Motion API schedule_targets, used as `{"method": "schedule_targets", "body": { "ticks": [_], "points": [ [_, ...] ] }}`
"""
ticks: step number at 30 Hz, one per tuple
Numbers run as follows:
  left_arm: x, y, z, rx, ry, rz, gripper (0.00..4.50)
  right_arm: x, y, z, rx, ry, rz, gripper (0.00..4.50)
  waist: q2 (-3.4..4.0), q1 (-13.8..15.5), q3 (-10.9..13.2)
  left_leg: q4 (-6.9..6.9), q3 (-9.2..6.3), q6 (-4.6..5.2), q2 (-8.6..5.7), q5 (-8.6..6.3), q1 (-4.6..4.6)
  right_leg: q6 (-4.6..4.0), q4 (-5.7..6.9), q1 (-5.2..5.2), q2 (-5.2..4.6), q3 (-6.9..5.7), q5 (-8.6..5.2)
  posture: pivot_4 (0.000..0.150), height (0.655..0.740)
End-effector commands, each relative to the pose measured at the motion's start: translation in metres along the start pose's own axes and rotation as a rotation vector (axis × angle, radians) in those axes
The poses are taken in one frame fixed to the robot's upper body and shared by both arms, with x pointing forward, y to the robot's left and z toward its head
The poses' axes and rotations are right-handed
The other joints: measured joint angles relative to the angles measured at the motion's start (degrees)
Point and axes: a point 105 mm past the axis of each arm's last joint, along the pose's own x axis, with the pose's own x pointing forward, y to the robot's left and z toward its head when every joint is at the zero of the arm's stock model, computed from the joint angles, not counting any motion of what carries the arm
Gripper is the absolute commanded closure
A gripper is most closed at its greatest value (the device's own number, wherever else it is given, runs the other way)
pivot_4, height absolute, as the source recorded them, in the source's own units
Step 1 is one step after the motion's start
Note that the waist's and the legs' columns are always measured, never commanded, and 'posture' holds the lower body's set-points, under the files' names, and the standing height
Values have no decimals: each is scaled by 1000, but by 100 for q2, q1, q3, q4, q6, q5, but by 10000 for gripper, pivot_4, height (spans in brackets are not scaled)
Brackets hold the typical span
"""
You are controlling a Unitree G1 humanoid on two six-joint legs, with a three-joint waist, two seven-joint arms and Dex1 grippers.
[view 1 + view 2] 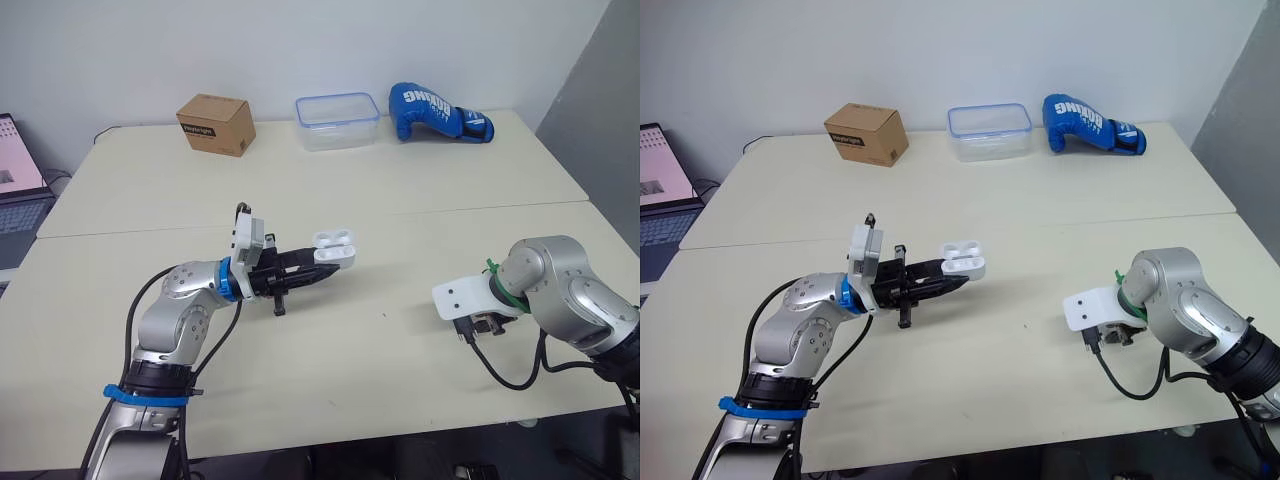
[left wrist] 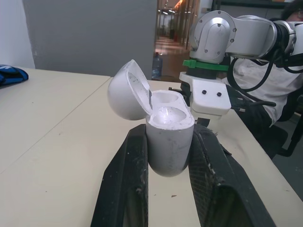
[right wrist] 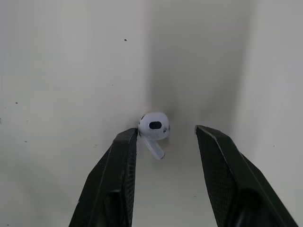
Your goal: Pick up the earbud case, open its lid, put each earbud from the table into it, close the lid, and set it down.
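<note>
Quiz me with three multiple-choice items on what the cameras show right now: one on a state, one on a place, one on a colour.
1. The case in the left claw has its lid:
A) shut
B) open
C) off, lying apart from it

2. The earbud lies:
A) on the table, between the right claw's fingers
B) inside the case
C) in the clear container

3. The glove at the table's far edge is:
A) red
B) black
C) blue

Answers:
1 B: the left wrist view shows the lid tipped back, still joined to the case.
2 A: the right wrist view shows it on the table with a black finger on either side.
3 C: the head views show it blue with white lettering.
</note>
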Motion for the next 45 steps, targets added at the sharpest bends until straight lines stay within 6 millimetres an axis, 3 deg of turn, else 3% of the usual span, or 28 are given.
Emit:
{"method": "schedule_targets", "body": {
  "ticks": [1, 22, 25, 34, 39, 45],
  "points": [
    [4, -4, 10, 50, -25, -15, 37290, -5, 4, 4, -39, 12, 17, 25072, 0, 0, 0, 0, 0, 0, 0, 0, 0, 0, 0, 0, 0, 1, 0, 1500, 7307],
    [3, -5, 10, 55, -22, -3, 37290, 3, 12, 3, -112, 27, 46, 25072, 0, 1, 0, 0, 0, 0, 0, 0, 0, 0, 0, 1, 0, 0, 0, 1500, 7307],
    [3, -5, 10, 55, -22, -1, 37290, 3, 11, 3, -114, 25, 47, 30207, -2, 0, -1, 0, -1, 0, 0, 0, 0, 0, -1, 2, 0, 0, 0, 1500, 7307],
    [3, -5, 10, 58, -20, 4, 37290, 3, 11, 2, -124, 24, 55, 30207, -4, 1, -3, 1, 1, 0, 0, 0, 3, 0, -1, 4, 0, 0, 0, 1500, 7307],
    [2, -6, 10, 59, -19, 5, 37290, 3, 11, 2, -128, 24, 54, 41080, -5, -1, -3, 3, 2, 0, 1, 0, 4, 0, 0, 5, 0, 2, 0, 1500, 7307],
    [3, -6, 10, 59, -19, 4, 37290, 3, 12, 1, -127, 26, 56, 41057, -5, -1, -3, 3, 1, 0, 1, 0, 4, 0, 1, 5, 0, 1, 0, 1500, 7307]
  ]
}}
